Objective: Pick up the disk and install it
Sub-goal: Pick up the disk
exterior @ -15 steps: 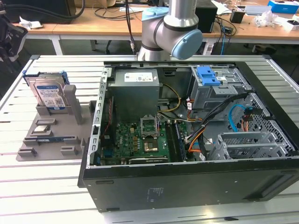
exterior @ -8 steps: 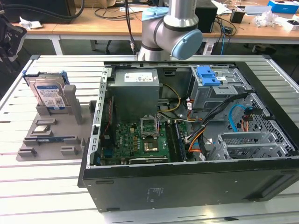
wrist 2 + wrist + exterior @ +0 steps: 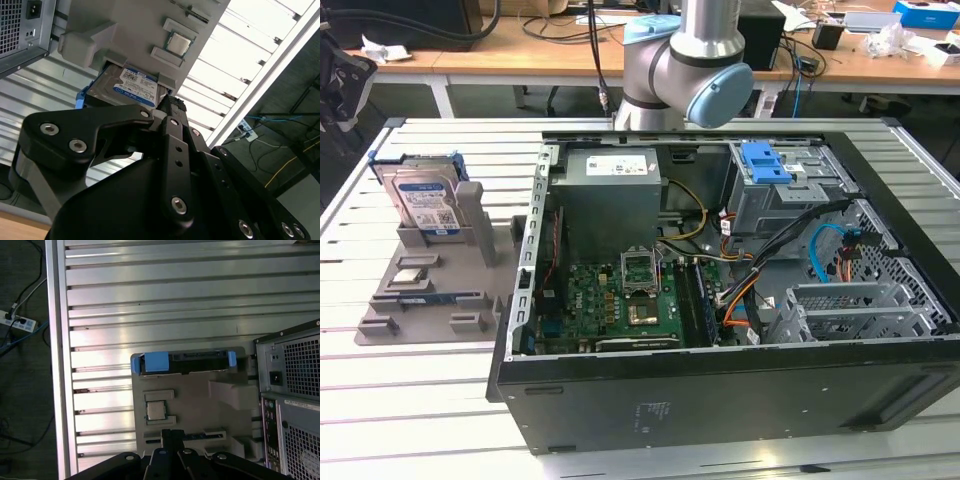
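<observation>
On the bench (image 3: 420,400), the disk (image 3: 425,200) was seen standing, not yet picked up. Nothing was held by the closed pincer (image 3: 172,432).

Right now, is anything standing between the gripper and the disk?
Nothing visible does. The disk stands upright in a grey holder, with its top edge uncovered. The gripper hangs above that holder, apart from the disk.

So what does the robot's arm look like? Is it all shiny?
Partly! The arm is made of round silver-grey tubes, with a light blue cap on its joint. The gripper is black and looks less shiny. It is built from flat bars held together by little silver screws.
</observation>
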